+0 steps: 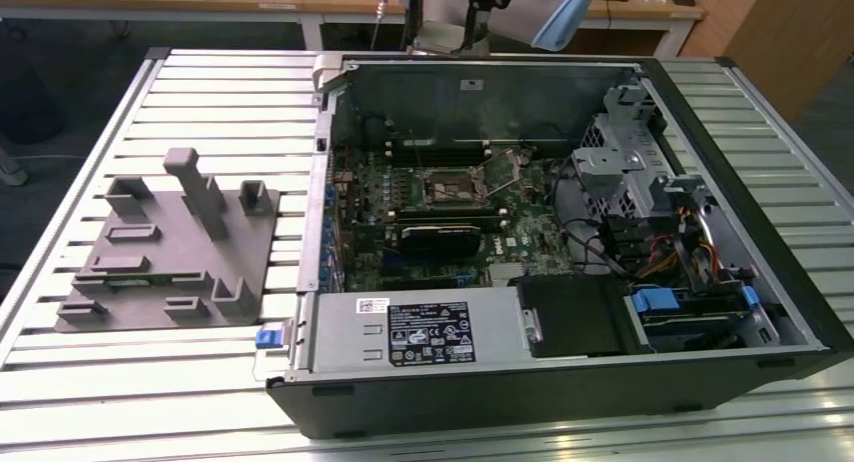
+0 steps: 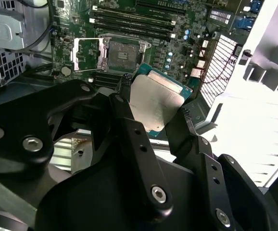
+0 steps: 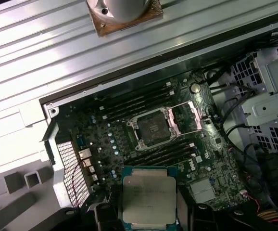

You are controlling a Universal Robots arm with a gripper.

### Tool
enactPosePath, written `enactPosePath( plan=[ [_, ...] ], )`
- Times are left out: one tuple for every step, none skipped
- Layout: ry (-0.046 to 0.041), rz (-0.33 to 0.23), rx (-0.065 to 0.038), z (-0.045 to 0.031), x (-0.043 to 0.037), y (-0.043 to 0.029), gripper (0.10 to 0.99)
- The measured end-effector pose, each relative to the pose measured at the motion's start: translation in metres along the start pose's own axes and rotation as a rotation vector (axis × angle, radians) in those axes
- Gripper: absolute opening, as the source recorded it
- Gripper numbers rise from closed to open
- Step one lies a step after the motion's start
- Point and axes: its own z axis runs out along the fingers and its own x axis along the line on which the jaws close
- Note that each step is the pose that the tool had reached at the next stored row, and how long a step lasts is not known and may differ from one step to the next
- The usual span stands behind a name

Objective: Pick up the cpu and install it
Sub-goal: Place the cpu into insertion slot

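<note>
The cpu, a flat square chip with a silver-grey metal top and a pale green edge, is held between the black fingers of my gripper, which is shut on its two opposite sides. In the first wrist view the cpu hangs in my gripper above the green motherboard, a short way off the open socket. The socket's metal load plate is flipped open beside it. In the exterior view the socket lies in the middle of the opened computer case, and part of my arm stands above the case's far wall.
A grey tray with raised blocks lies on the slatted table at the exterior view's left. Memory slots flank the socket. A drive cage, cables and a power supply crowd the case.
</note>
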Motion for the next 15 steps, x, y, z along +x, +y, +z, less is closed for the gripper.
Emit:
enactPosePath(
  plan=[
    [-0.0002, 0.005, 0.000, 0.0001, 0.0000, 0.0000, 0.537],
    [-0.0004, 0.011, 0.000, 0.0001, 0.0000, 0.0000, 0.537],
    [-0.0007, 0.017, 0.000, 0.0001, 0.0000, 0.0000, 0.537],
    [-0.0010, 0.023, 0.000, 0.0001, 0.0000, 0.0000, 0.537],
    [-0.0012, 0.029, 0.000, 0.0002, 0.0000, 0.0000, 0.537],
    [-0.0014, 0.035, 0.000, 0.0002, 0.0000, 0.0000, 0.537],
    [-0.0017, 0.041, 0.000, 0.0002, 0.0000, 0.0000, 0.537],
    [-0.0020, 0.048, 0.000, 0.0002, 0.0000, 0.0000, 0.537],
    [-0.0023, 0.054, 0.000, 0.0002, 0.0000, 0.0000, 0.537],
    [-0.0025, 0.061, -0.001, 0.0003, 0.0000, 0.0000, 0.537],
    [-0.0028, 0.068, -0.001, 0.0003, 0.0000, 0.0000, 0.537],
    [-0.0031, 0.075, -0.001, 0.0003, 0.0000, 0.0000, 0.537],
    [-0.0034, 0.081, -0.001, 0.0004, 0.0000, 0.0000, 0.537],
    [-0.0036, 0.087, -0.001, 0.0004, 0.0000, 0.0000, 0.537],
    [-0.0038, 0.094, -0.001, 0.0004, 0.0000, 0.0000, 0.537]
  ],
)
